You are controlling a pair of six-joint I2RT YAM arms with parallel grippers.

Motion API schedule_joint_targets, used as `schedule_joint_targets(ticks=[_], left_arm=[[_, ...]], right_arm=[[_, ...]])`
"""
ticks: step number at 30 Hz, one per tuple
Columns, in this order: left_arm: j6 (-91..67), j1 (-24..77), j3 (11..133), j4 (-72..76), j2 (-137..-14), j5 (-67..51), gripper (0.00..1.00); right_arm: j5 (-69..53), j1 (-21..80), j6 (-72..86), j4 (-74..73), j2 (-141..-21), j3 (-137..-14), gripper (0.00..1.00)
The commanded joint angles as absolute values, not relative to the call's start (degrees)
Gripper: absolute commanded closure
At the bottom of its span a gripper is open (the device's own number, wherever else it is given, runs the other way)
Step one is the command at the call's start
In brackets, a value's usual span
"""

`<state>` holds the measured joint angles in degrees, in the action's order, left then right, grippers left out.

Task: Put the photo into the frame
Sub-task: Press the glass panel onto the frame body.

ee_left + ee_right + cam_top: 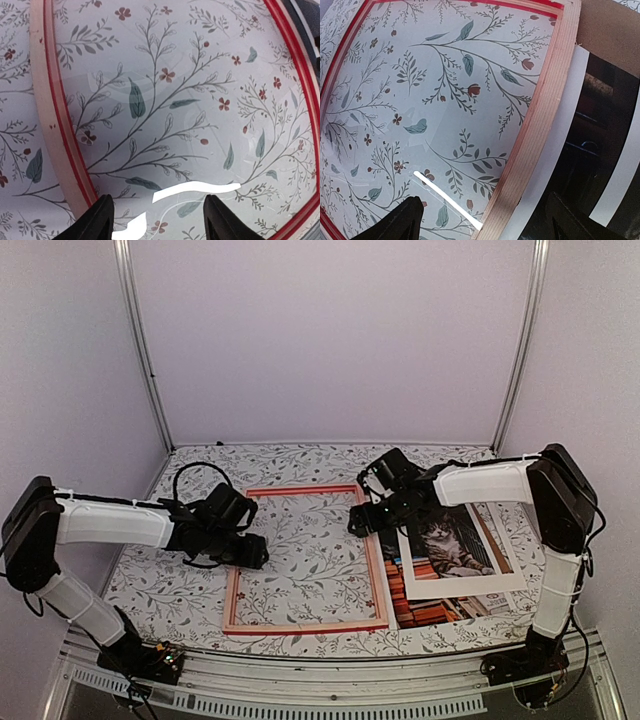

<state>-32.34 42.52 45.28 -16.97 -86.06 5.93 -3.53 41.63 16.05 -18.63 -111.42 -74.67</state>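
The frame (305, 627) lies flat mid-table with its pale wood back up and red showing at the inner edge. A glossy pane fills it, and the floral cloth shows through. The photo (450, 540) lies just right of it, its cat showing through a white mat board (470, 586) and orange books below that. My left gripper (252, 555) hovers open by the left rail (50, 110); nothing is between its fingers (100, 222). My right gripper (362, 523) is open, its fingers either side of the right rail (535, 125) from above without touching it.
A brown backing board (492, 525) lies under the photo's far left end, and its corner (610, 35) shows past the frame. Beside the right rail lies a white strip (560, 145) next to a dark sheet. Booth walls close in the table on three sides.
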Motion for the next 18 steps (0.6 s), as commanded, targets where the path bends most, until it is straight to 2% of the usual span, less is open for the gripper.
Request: schedule_joint_targets(ticks=[1,18], left_arm=[[-37.17,45.98,42.08,-19.61,-85.33,6.67,0.37],[-43.26,52.39,38.25,-26.17,-83.58,9.89,0.37]], right_arm=[[-2.41,41.88,17.22,-17.69,-108.95,-73.31,0.11],[-2.11,41.9,18.13,-16.63,-107.08,-70.26,0.11]])
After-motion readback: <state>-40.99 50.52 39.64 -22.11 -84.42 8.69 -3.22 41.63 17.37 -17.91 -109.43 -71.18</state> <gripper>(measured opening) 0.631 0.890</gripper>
